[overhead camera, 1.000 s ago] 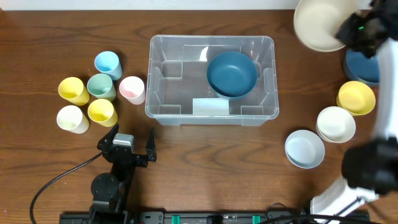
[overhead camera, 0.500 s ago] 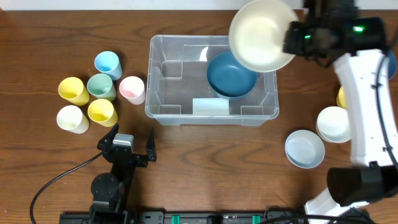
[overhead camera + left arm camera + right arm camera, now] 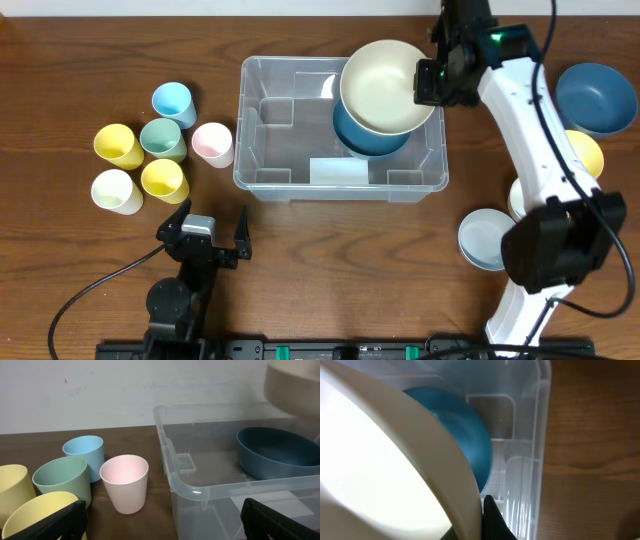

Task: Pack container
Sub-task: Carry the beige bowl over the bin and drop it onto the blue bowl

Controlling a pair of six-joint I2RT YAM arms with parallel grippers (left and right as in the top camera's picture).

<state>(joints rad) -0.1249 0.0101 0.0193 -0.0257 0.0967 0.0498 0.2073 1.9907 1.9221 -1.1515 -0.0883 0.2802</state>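
Nearest, well above the worktop (image 3: 80, 270): left fingers (image 3: 280, 520), spread wide apart and holding nothing, facing the cups and the bin. Front right: one pale blue bowl (image 3: 488, 240), with a white bowl (image 3: 522, 200) just behind it, partly hidden by the right arm. Left side, a tight cluster of six upright cups: white cup (image 3: 116, 190) and yellow cup (image 3: 164, 180) in front, second yellow cup (image 3: 118, 146), green cup (image 3: 163, 139) and pink cup (image 3: 212, 143) behind them, light blue cup (image 3: 172, 101) farthest. Centre: the container (image 3: 285, 140), clear plastic, standing upright just beside the pink cup; inside, at its right end, one dark blue bowl (image 3: 372, 148). Above that bowl: one cream bowl (image 3: 385, 88), tilted, overlapping the bin's far right corner and appearing not to touch the bowl beneath; right fingers (image 3: 492, 522) were clamped on its rim. Right of the bin: yellow bowl (image 3: 588, 155), then a second dark blue bowl (image 3: 597, 95) at the far edge.
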